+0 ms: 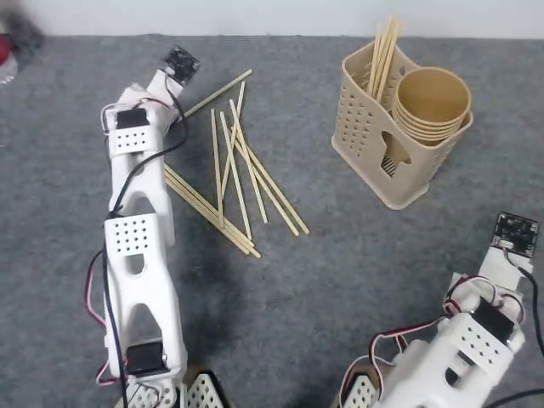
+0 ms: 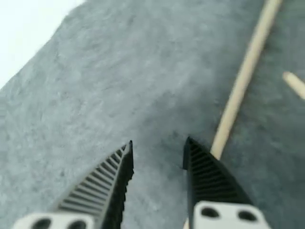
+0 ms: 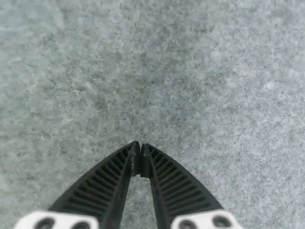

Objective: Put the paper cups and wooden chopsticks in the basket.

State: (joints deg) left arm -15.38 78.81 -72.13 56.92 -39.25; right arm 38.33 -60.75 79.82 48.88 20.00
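The loose chopsticks (image 1: 234, 174) lie on the mat (image 1: 340, 280) beside my left arm (image 1: 140, 238), well apart from the basket (image 1: 365, 136). One chopstick (image 2: 243, 81) runs lengthwise just outside the left gripper (image 2: 159, 141), jaws apart and empty; the right gripper (image 3: 140, 145) is pressed together.

Surface: grey felt-like mat (image 1: 340, 280) covers the table across the high view; close up in the right wrist view it looks fibrous and speckled.
Far border: white strip (image 1: 272, 15) along the mat's far edge, with a straight boundary. The left wrist view shows the same pale area beyond the mat.
Far-left corner: red-and-clear item (image 1: 5, 55), cut off by the frame, too blurred to identify.
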